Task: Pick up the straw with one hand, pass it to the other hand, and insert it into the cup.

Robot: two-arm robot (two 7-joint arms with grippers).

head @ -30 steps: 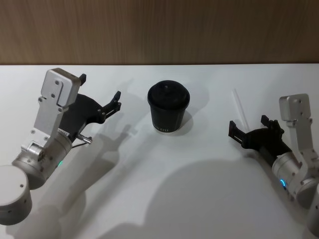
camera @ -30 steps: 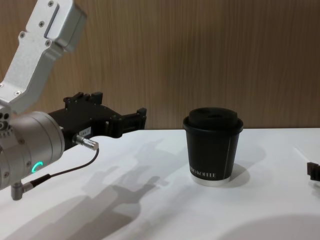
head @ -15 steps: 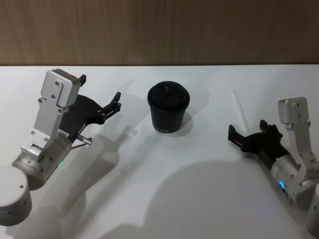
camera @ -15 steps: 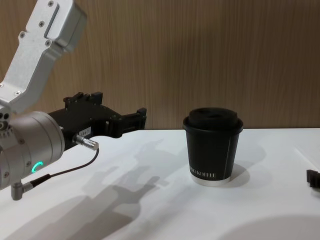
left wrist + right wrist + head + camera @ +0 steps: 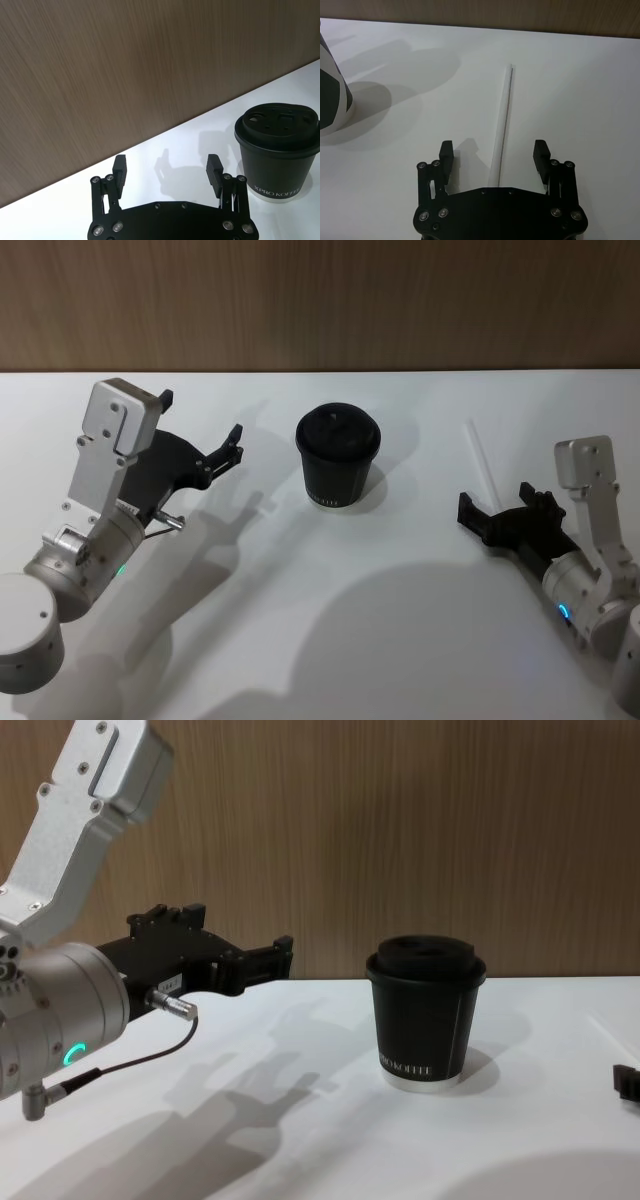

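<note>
The thin white straw (image 5: 482, 460) lies flat on the table, to the right of the cup. In the right wrist view the straw (image 5: 502, 115) runs lengthwise between the spread fingers of my right gripper (image 5: 493, 150), which is open and hovers low over its near end. From the head view the right gripper (image 5: 497, 502) sits just short of the straw. The black lidded cup (image 5: 337, 455) stands upright mid-table. My left gripper (image 5: 200, 417) is held open above the table left of the cup (image 5: 277, 150), holding nothing. Side-on, the left gripper (image 5: 240, 955) points toward the cup (image 5: 425, 1020).
The white table (image 5: 330, 590) ends at a wood-panelled wall (image 5: 320, 300) right behind the cup and straw. Open tabletop lies in front of the cup, between the two arms.
My right gripper has sunk slightly toward the table over the straw's near end. The left arm, cup and straw have not moved.
</note>
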